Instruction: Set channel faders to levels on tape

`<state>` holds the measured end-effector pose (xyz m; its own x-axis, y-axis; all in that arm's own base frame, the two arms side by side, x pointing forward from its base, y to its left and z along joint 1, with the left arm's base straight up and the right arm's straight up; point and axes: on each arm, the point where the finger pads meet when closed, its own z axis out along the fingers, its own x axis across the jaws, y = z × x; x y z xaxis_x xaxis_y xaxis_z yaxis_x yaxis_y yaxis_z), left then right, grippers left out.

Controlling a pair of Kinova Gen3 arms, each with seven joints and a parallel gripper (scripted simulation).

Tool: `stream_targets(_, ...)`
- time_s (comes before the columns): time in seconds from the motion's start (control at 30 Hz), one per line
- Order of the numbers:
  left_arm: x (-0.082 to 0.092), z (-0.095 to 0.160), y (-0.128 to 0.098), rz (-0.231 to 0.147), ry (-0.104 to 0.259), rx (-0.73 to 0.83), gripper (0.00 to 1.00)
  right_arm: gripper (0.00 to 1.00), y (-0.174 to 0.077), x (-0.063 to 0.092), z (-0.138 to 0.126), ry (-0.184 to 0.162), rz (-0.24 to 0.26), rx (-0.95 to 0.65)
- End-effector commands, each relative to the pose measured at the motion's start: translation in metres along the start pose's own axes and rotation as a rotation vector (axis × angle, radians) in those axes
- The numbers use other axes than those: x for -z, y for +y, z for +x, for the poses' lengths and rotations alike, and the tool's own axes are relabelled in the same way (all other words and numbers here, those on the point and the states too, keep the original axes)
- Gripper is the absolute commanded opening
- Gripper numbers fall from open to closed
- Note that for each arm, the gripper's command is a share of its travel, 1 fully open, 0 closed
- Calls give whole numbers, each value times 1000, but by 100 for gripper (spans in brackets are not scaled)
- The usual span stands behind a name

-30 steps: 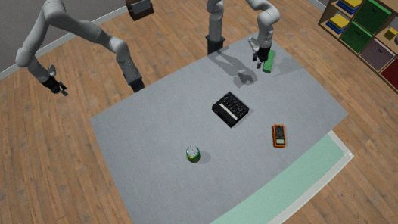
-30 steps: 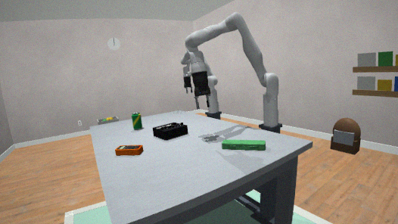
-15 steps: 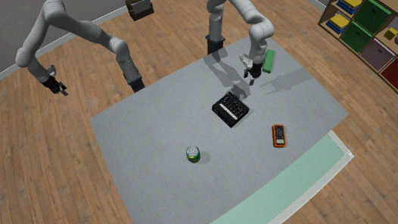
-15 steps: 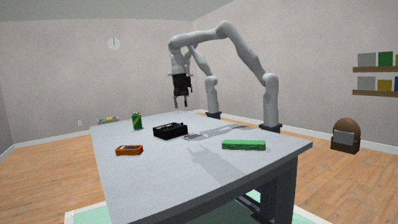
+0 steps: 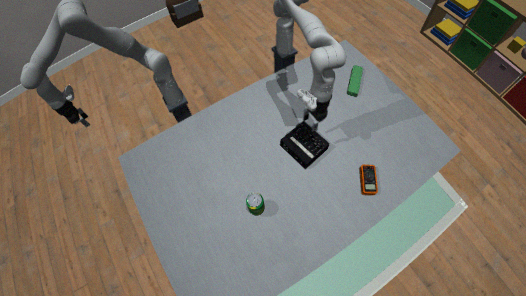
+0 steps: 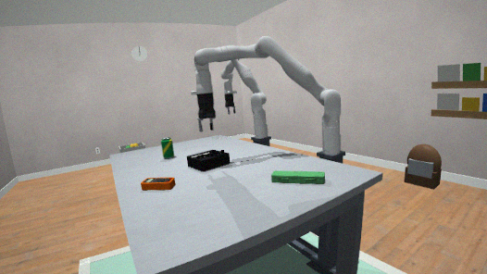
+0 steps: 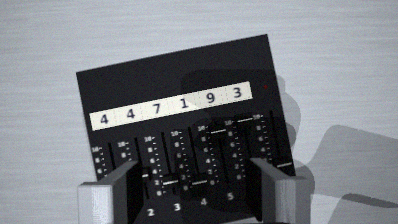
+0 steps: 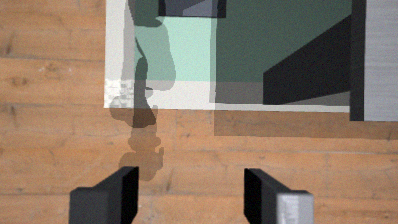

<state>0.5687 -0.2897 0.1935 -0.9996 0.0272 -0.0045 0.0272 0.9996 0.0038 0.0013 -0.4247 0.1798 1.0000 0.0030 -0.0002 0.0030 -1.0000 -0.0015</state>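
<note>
My left gripper (image 5: 311, 120) (image 6: 206, 125) (image 7: 194, 182) is positioned above the lighting desk (image 5: 304, 145) (image 6: 208, 160) (image 7: 175, 80) on the table (image 5: 200, 185) (image 6: 250, 204) (image 7: 40, 60), fingers spread; my right gripper (image 5: 84, 118) (image 6: 231, 110) (image 8: 191, 190), also spread, is positioned beyond the table's edge.

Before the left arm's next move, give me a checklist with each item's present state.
1. Left hand open and unloaded: ok.
2. Tape readable: ok, 4 4 7 1 9 3.
3. Fader 3 at 7: not ok, it sits near the bottom.
4. Rightmost channel fader at 3: not ok, near the top.
5. Fader 1's level: cannot tell, a finger hides it.
6. Right hand away from the desk: ok.
</note>
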Motion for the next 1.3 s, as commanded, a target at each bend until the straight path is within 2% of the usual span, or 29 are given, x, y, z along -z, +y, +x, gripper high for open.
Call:
stream_targets(0.0,1,-2,-11,4,4,11,100,100,0,1,0,0,-2,0)
stream_targets(0.53,0,-2,-11,3,4,13,100,100,0,1,0,0,-2,0)
stream_targets(0.6,-11,-4,-8,-14,5,42,100,100,0,1,0,0,-2,0)
stream_targets(0.7,-47,-9,2,-72,1,140,100,100,0,1,0,0,-2,0)
stream_targets(0.77,-65,-11,8,-101,-3,187,100,100,0,1,0,0,-2,0)
stream_targets(1.27,-68,-11,10,-108,-5,197,100,100,0,1,0,0,-2,0)
